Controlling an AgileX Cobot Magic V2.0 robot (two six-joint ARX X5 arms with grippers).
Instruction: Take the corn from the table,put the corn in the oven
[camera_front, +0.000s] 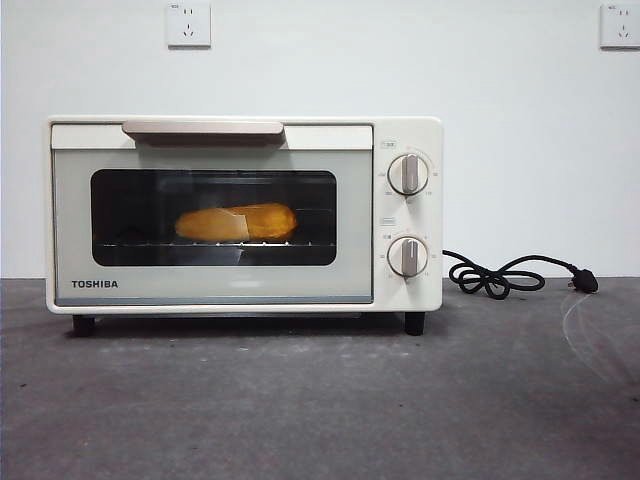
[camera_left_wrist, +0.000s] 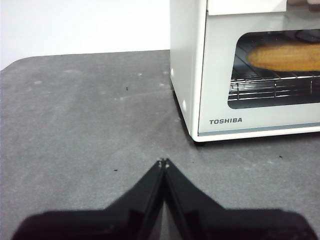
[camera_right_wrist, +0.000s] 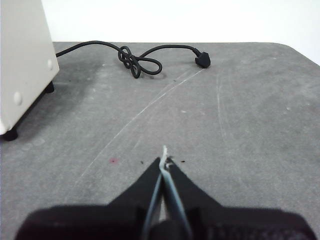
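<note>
Now the left tool (camera_left_wrist: 163, 162) sits pressed together, holding nothing, low over the counter (camera_left_wrist: 85, 125) just off the oven's (camera_front: 243, 214) front corner. Likewise the right tool (camera_right_wrist: 164, 161) is pinched closed and empty, its cord (camera_right_wrist: 140, 62) at 12 o'clock. Behind the closed glass door, the corn (camera_front: 237, 222) lies on the rack, glossy yellow-orange.

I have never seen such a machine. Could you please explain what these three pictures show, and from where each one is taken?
This is a robot with two arms at a table. The front picture looks level across it: the oven stands closed, with the corn inside on the rack. The other two pictures come from cameras on the wrists. The left gripper is shut and holds nothing, near the oven's corner. The right gripper is also shut and empty, on the side where the black cord lies unplugged.
</note>
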